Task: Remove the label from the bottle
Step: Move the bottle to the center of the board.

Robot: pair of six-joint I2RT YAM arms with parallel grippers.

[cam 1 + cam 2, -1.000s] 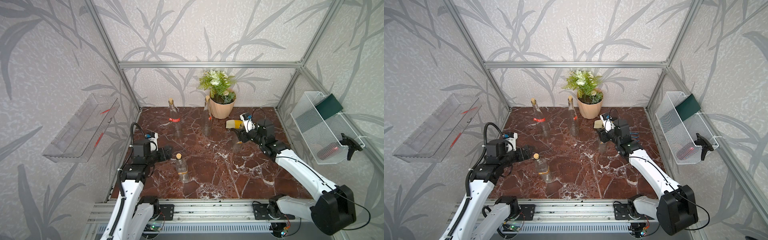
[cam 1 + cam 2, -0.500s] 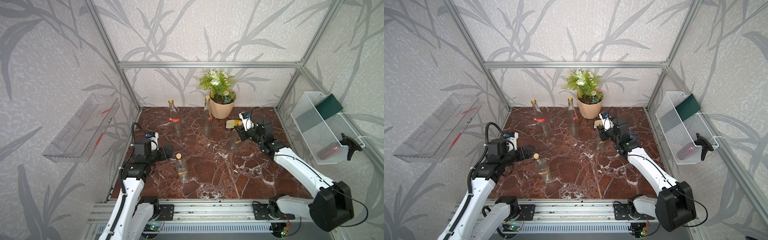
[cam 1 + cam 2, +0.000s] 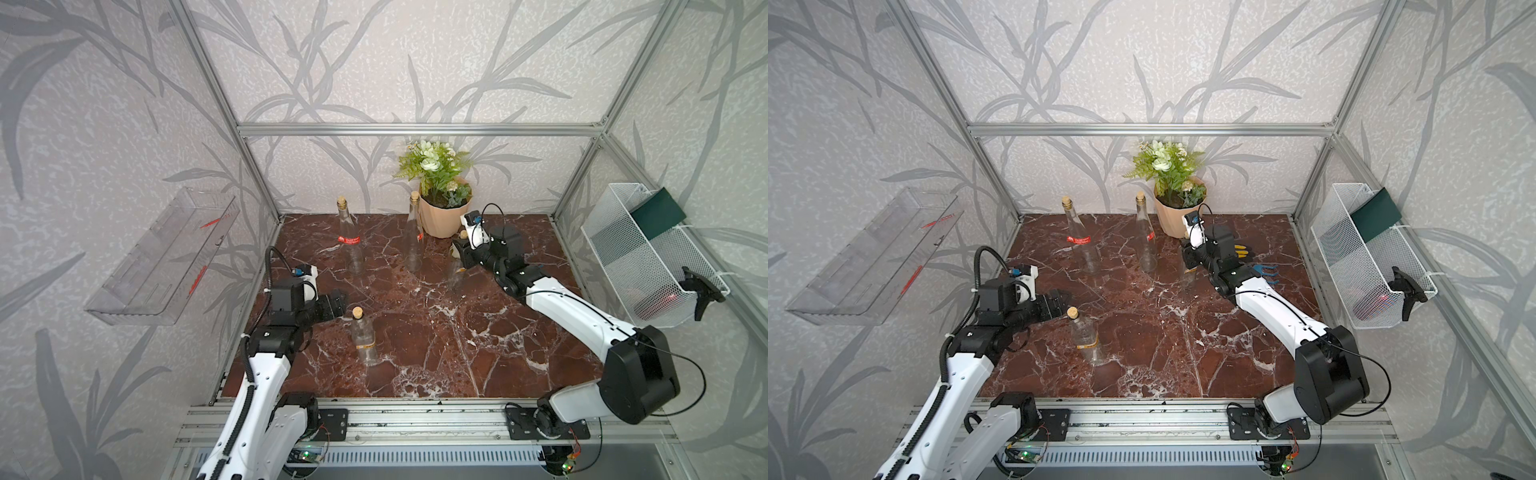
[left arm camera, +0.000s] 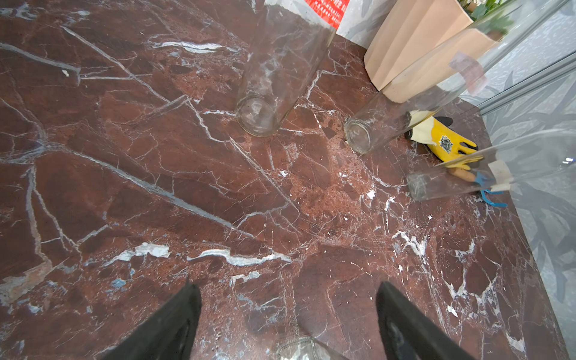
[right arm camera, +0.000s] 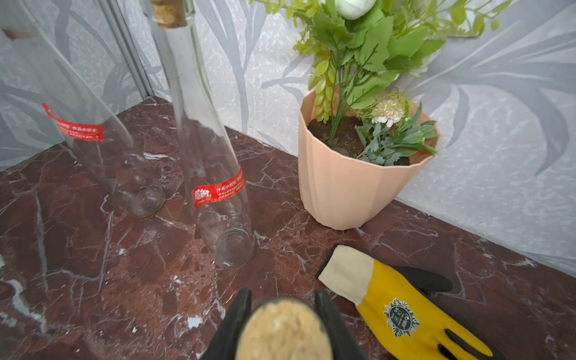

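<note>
The right gripper (image 5: 282,302) is found closed on the corked neck of the bottle (image 3: 455,270), upright near the plant pot (image 3: 442,216). The left gripper (image 4: 286,286) is spread wide, empty. The neck should be pinned vertical while the label (image 4: 500,174) is peeled from an edge.

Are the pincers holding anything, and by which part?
The right pincer grips a glass bottle by its corked top; the left pincer is open and holds nothing.
</note>
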